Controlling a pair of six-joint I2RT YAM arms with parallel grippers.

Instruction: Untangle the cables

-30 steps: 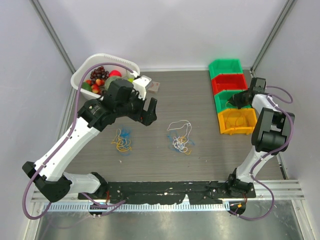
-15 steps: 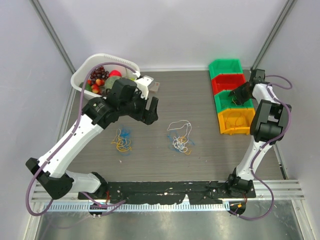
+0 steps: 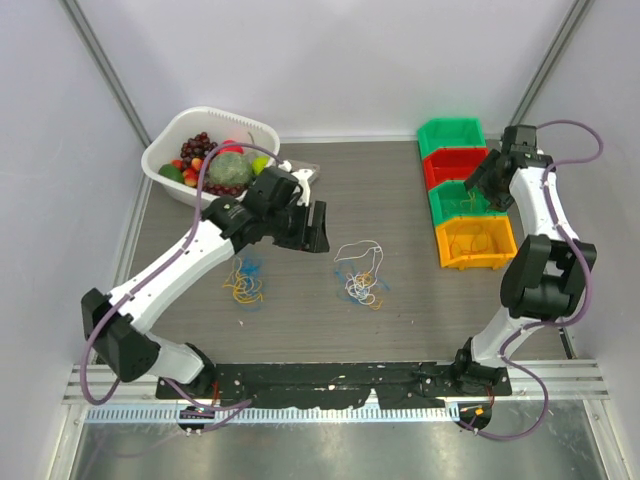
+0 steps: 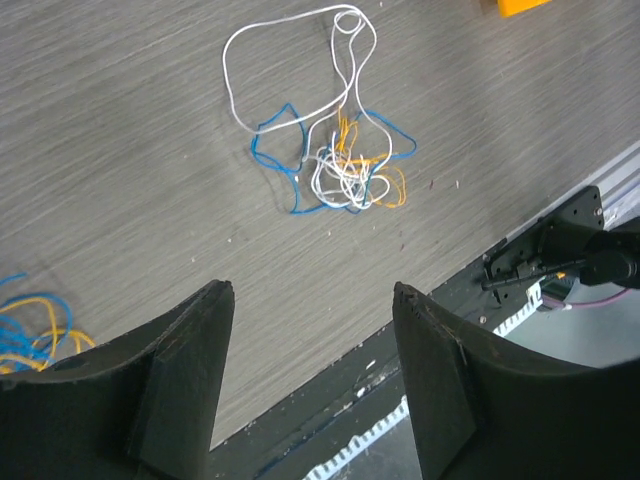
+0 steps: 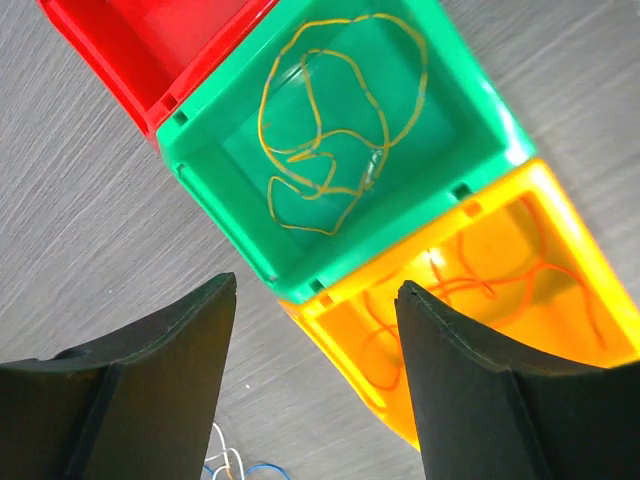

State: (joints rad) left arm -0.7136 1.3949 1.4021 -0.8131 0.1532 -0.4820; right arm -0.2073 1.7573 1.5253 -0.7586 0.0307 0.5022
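One tangle of cables (image 3: 360, 272), white, blue and yellow, lies mid-table; the left wrist view shows it as a knot with a big white loop (image 4: 330, 150). A smaller blue and yellow tangle (image 3: 243, 280) lies further left, just visible at the edge of the left wrist view (image 4: 30, 335). My left gripper (image 3: 314, 232) hovers open between the two tangles, its jaws (image 4: 312, 290) holding nothing. My right gripper (image 3: 483, 178) is open and empty (image 5: 317, 282) above the bins. A loose yellow cable (image 5: 330, 120) lies in the green bin (image 5: 225, 215), and a red-orange one (image 5: 480, 290) in the yellow bin (image 5: 350, 345).
A row of bins stands at the back right: green (image 3: 450, 133), red (image 3: 458, 168), green (image 3: 437, 205), yellow (image 3: 475, 262). A white basket (image 3: 216, 111) of fruit sits at the back left. The black base rail (image 3: 330, 378) runs along the near edge.
My right gripper has opened and risen from the bins. The left arm has swung right and down toward the middle tangle, its jaws a little narrower.
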